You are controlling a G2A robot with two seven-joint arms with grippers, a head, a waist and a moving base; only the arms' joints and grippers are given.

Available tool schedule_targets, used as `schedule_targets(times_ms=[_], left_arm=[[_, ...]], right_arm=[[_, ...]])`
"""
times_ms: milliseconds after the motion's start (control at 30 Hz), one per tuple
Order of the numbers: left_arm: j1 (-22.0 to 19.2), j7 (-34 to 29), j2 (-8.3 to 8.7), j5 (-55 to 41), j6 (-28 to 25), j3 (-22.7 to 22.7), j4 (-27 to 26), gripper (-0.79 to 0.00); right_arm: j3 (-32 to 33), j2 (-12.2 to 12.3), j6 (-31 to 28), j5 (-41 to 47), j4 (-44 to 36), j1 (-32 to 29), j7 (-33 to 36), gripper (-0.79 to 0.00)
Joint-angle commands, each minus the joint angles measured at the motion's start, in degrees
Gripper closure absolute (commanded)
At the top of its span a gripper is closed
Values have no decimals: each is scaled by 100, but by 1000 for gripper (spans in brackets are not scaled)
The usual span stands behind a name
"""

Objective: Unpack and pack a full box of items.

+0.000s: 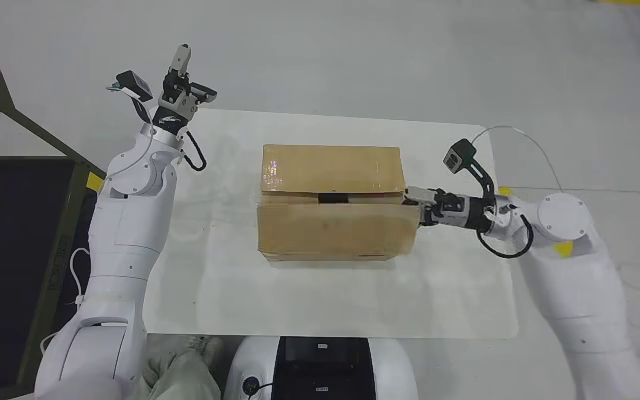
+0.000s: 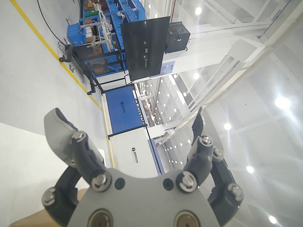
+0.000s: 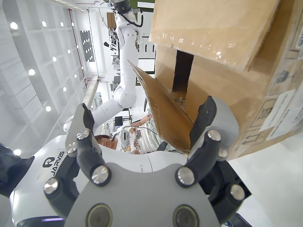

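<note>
White table (image 1: pixel 450 300), pale floor (image 1: pixel 400 50) — box (image 1: pixel 335 230) centred; right claw (image 3: pixel 144 109) spread at its near long side flap, left claw (image 2: pixel 127 121) spread aloft.

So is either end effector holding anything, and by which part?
Nothing held. Right end effector is open at the near long side flap of the box, unclamped; left end effector open, empty.

A white label (image 3: pixel 281 112) with small print and black handling pictograms (image 3: pixel 252 133) stand on the box (image 3: pixel 213 24) wall (too fine to make out). Short logo lettering marks a blue panel (image 2: pixel 123 109), a white panel (image 2: pixel 135 154) and a dark screen (image 2: pixel 144 50).
</note>
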Motion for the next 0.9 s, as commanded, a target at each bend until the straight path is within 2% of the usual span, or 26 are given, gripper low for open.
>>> schedule_targets(times_ms=[0,567,867], left_arm=[[0,0,0,0,0,0,0,-785],[0,0,0,0,0,0,0,-785],[0,0,0,0,0,0,0,-785]], right_arm=[[54,19,-11,4,-120,-47,41,-785],[296,169,19,38,-1060,-536,606,-785],[37,208,189,20,-1277,-647,917,-785]])
